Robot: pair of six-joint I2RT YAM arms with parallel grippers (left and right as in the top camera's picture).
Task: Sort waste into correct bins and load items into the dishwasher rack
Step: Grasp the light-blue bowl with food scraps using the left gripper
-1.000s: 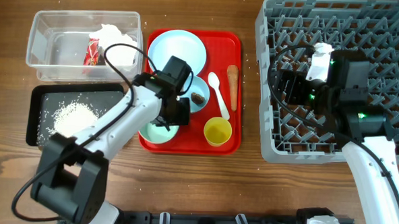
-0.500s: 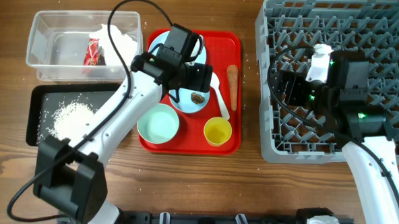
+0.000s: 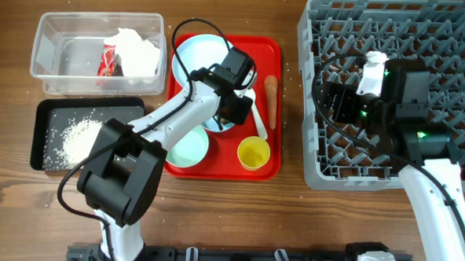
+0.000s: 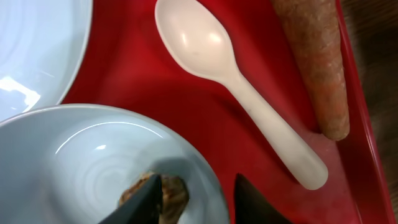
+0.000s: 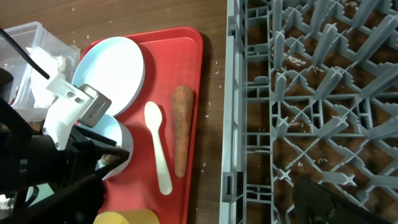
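Note:
My left gripper (image 3: 237, 109) (image 4: 199, 202) is open and straddles the rim of the pale blue bowl (image 4: 74, 149). One finger is inside, next to the small brown food lump (image 4: 177, 191); the other is over the red serving tray (image 4: 143, 68). The white spoon (image 4: 239, 93) and the orange carrot (image 4: 314, 59) lie just to the right. The pale blue plate (image 3: 196, 54), mint-green bowl (image 3: 186, 146) and yellow cup (image 3: 253, 153) are on the same tray. My right gripper (image 3: 334, 101) is open and empty above the grey dishwasher rack (image 3: 456, 46).
The clear tub (image 3: 63, 56) at back left holds the red wrapper (image 3: 110, 58) and white tissue (image 3: 138, 52). The black tray (image 3: 40, 130) in front of it holds rice (image 3: 83, 136). Stray grains lie on the wooden table and under the rack.
My left gripper has moved from over the mint-green bowl up and to the right, then down onto the pale blue bowl's rim. The mint-green bowl is now uncovered. The right arm has not moved.

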